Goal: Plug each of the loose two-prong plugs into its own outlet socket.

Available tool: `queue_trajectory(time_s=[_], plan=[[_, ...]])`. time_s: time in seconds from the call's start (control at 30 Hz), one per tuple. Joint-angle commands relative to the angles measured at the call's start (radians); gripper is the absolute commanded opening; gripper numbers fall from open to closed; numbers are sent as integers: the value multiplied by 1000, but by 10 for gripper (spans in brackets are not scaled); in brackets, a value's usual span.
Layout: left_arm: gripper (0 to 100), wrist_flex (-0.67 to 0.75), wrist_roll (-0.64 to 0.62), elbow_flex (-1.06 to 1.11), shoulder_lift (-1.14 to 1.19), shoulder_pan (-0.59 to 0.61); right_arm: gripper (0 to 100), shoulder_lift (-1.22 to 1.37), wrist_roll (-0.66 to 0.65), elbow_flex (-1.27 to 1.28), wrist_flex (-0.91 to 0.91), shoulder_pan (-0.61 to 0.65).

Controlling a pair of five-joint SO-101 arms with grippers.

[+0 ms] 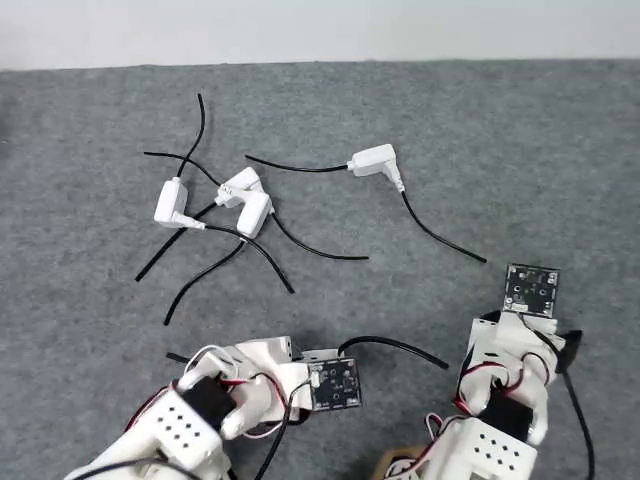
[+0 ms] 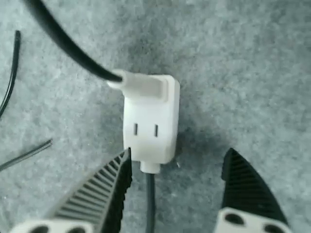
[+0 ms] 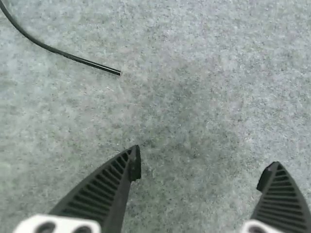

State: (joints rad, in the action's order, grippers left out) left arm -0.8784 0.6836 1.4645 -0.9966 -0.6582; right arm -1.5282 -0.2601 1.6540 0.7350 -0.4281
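Spreading wide, grey carpet [image 1: 500, 150] meets a pale wall [image 1: 320, 25].

Legible text: none is showing in any view;
Outlet socket [image 2: 148, 127]: its white face is presenting two plain slots and is carrying no lettering that can be read;
Left arm's camera board [image 1: 333, 385]: any print on it is appearing too small to read;
Right arm's camera board [image 1: 531, 288]: any print on it is likewise appearing too small to read
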Motion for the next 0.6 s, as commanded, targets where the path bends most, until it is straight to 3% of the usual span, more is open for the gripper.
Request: queue_trajectory(time_s=[0.0,0.23,0.5,0.57], plan=[[286,60,8,-145,245,-5,373,-7,-11,-8,-19,12],[284,69,9,-380,601,-11,373,-4,-38,-8,-18,15],[277,44,9,-440,678,-11,372,-8,-44,-6,-19,16],[228,43,9,-440,680,-11,372,-12,-44,-6,-19,16]])
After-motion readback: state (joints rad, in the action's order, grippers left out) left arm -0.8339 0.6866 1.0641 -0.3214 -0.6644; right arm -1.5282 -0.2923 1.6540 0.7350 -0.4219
